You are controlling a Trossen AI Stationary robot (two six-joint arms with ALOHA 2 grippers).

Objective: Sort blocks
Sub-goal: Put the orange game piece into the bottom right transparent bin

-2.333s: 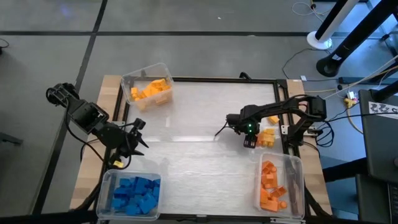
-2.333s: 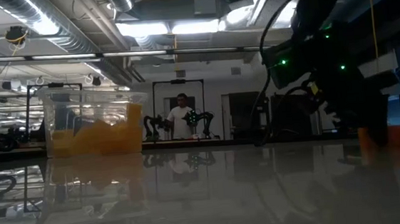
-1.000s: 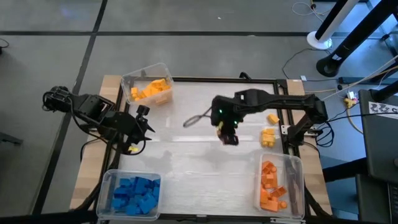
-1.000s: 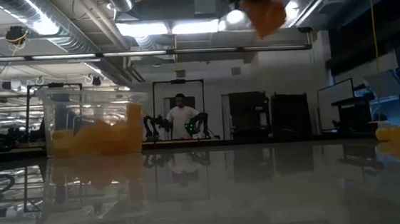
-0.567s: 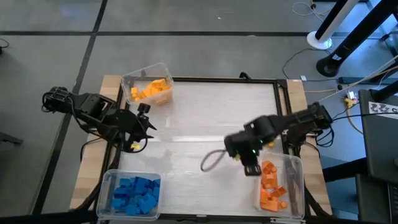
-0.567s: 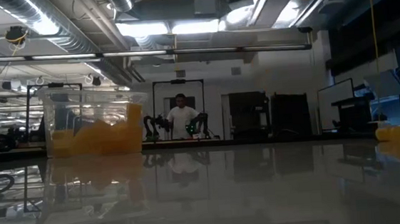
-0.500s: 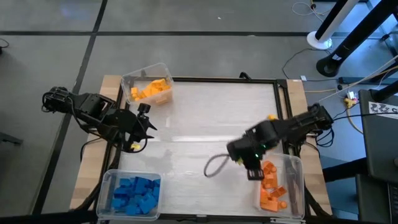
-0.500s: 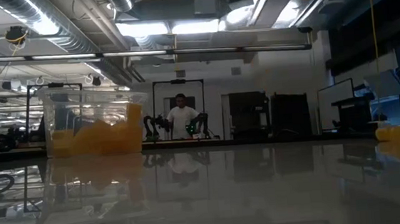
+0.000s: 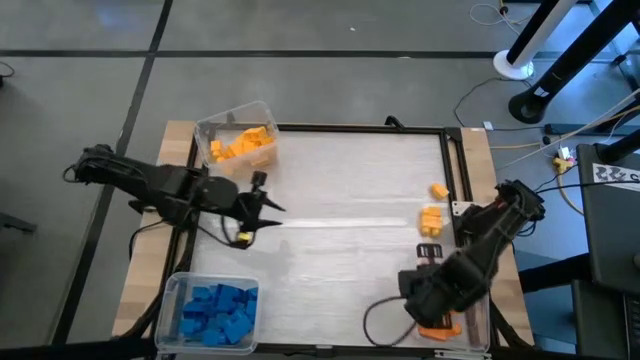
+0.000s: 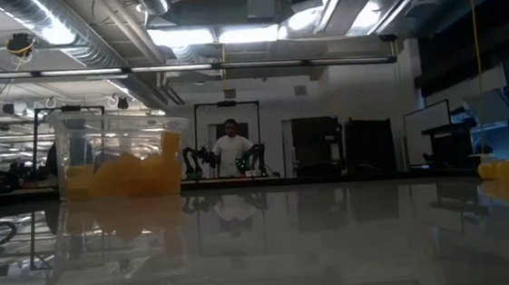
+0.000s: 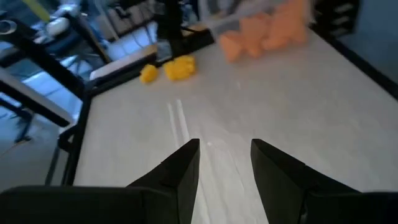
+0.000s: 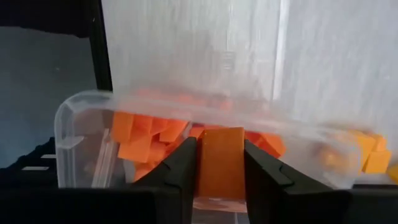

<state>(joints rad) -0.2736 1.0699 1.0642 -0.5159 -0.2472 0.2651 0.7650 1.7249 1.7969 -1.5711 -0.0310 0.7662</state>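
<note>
My right gripper (image 9: 432,312) hangs over the clear bin of orange blocks (image 9: 484,325) at the table's near right corner, shut on an orange block (image 12: 221,163). In the right wrist view that bin (image 12: 81,109) lies below the fingers with several orange blocks (image 12: 140,144) in it. My left gripper (image 9: 266,206) is open over the left half of the table and points toward the right; its fingers stand apart over bare tabletop (image 11: 224,155). Loose yellow blocks (image 9: 432,220) lie on the table near the right edge, and they also show far off as yellow blocks (image 11: 168,68). My right gripper pinches the orange block by its two opposite side faces (image 12: 205,163) between the two fingers, coming from above and pointing down. The block is lifted clear, above the orange bin's rim and the blocks inside it.
A bin of yellow blocks (image 9: 240,145) stands at the far left corner and shows as a bin (image 10: 120,162) in the low view. A bin of blue blocks (image 9: 212,312) sits at the near left corner. A cable loop (image 9: 385,320) hangs beside my right arm. A person (image 10: 232,149) stands in the room behind.
My right gripper has swung from high over the table's middle toward the near right corner and over the orange bin, carrying the orange block. My left gripper has moved toward the table's right, farther over the table.
</note>
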